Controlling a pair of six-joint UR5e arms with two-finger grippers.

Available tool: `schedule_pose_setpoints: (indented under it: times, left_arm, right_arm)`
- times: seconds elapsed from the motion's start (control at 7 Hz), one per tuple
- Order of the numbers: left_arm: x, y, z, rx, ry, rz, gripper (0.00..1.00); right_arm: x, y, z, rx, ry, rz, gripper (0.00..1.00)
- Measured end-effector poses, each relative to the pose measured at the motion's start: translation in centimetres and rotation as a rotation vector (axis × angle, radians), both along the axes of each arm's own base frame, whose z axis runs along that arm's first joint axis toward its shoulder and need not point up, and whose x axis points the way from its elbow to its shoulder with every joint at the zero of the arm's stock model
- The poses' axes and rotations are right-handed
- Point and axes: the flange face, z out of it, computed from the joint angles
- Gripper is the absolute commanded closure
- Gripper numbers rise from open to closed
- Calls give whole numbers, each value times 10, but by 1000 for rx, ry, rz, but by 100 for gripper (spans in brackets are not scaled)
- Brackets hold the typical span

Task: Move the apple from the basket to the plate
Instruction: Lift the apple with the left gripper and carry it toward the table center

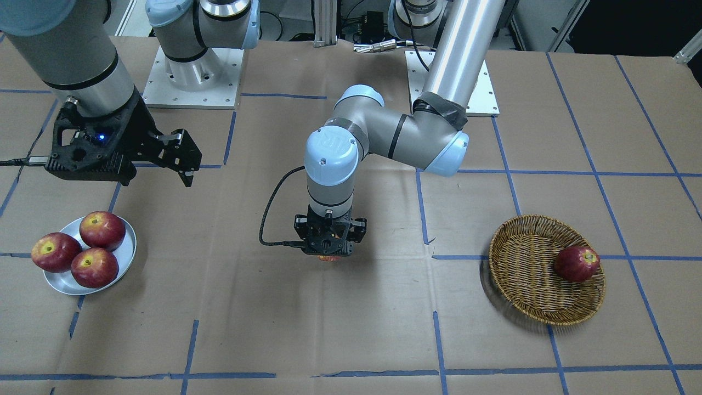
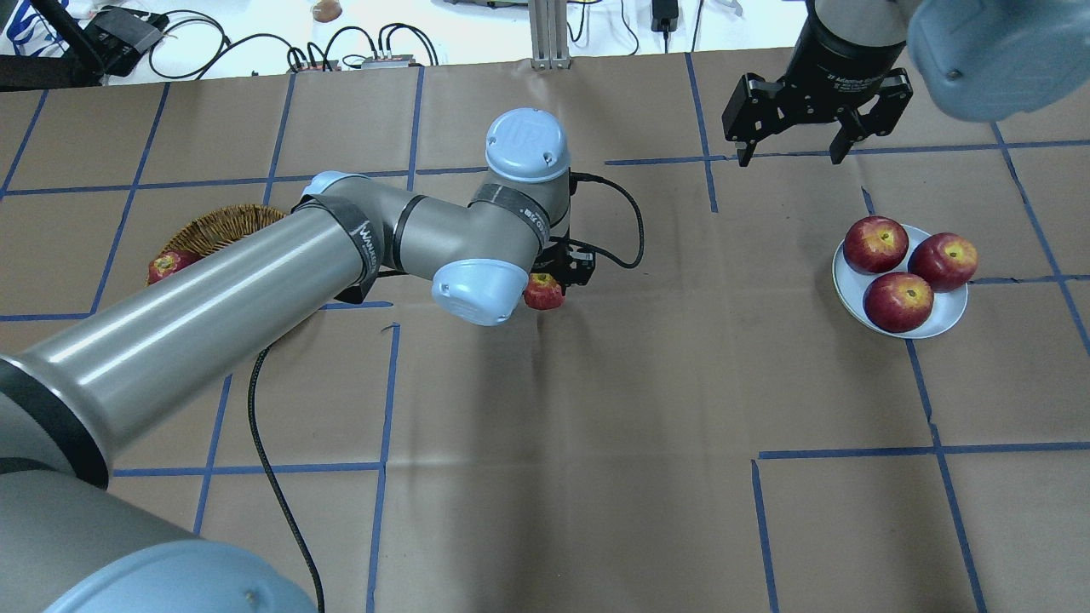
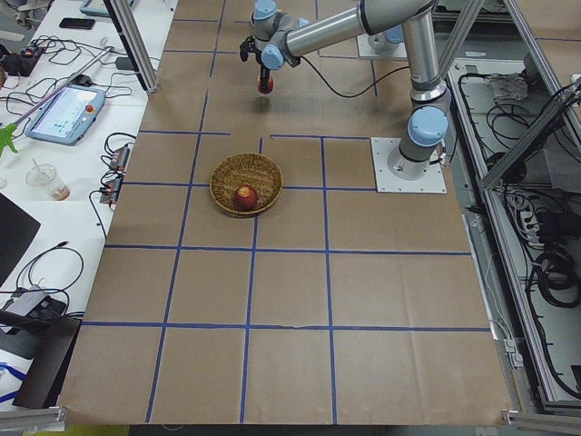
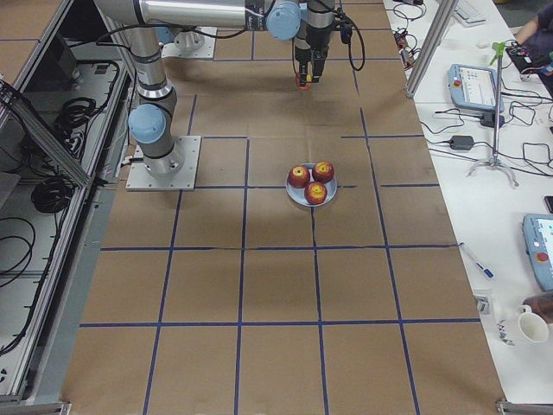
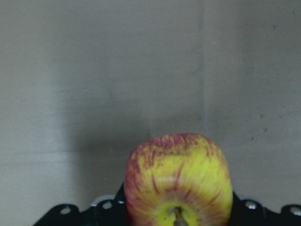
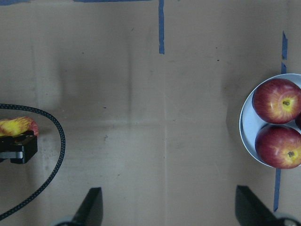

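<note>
Yellow apple streaked with red [image 5: 178, 181] fills the left wrist view's lower edge, clamped in the left gripper [image 1: 328, 251] above the brown paper-covered table [image 1: 351, 318]. It sits between the round tan wicker basket [image 1: 526, 291] and the small silver-grey metal plate [image 2: 947, 318], well apart from both. Basket holds one dark red apple [image 1: 576, 263]; plate carries three dark red apples [image 2: 875, 243]. Right gripper [image 2: 791, 156] hangs beyond the plate, jaws spread.

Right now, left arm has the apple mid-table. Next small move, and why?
Probably lower the left gripper and set the apple on the table there. The plate lies far toward the right arm's side, and the right gripper hangs open near it, so a relay seems likelier than a long reach.
</note>
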Motion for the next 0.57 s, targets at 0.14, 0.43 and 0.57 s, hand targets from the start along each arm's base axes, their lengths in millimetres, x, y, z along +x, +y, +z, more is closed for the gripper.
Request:
schedule_pose_setpoints:
  times: [0.14, 0.43, 0.57]
  left_arm:
    - [-2, -1, -5, 3, -5, -2, 29]
    - [-3, -2, -10, 2, -8, -3, 0]
    - [-2, 0, -7, 2, -8, -5, 0]
  right_arm:
    - [0, -1, 0, -2, 0, 1, 0]
    - [0, -1, 0, -3, 0, 1, 0]
    - [0, -1, 0, -3, -1, 1, 0]
